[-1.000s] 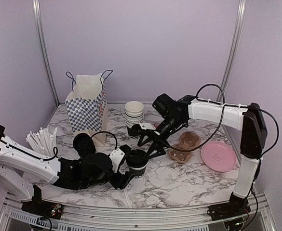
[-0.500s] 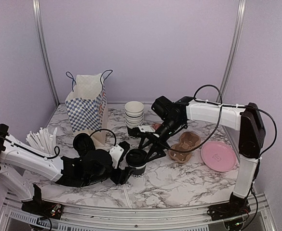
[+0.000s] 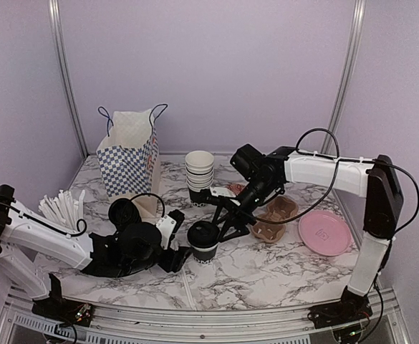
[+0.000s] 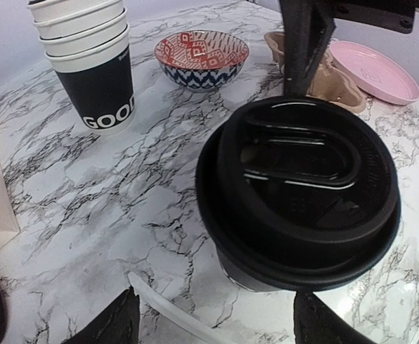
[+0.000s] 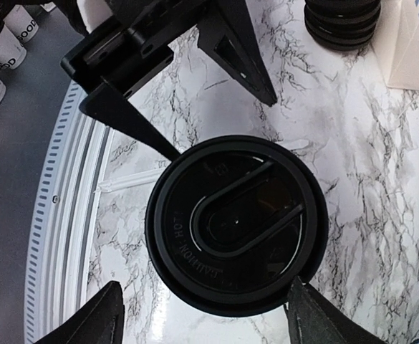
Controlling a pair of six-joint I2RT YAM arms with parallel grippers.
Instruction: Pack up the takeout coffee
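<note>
"GOOD" in white on the bottom cup of the cup stack (image 4: 98, 86). Embossed lettering on the lid (image 5: 238, 222) is unclear. The takeout coffee (image 3: 204, 242) stands on the marble table (image 3: 266, 266). My left gripper (image 3: 182, 241) is spread wide, low beside it. My right gripper (image 3: 222, 217) is spread wide above the lid, arm reaching across. Can't tell contact.

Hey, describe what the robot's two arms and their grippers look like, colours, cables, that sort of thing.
Both the left arm and right arm have white shells on the long links and black joints, with a thin black cable looping along each. The left gripper and right gripper are black, with flat angular fingers tapering to points. I can't see any markings.
</note>
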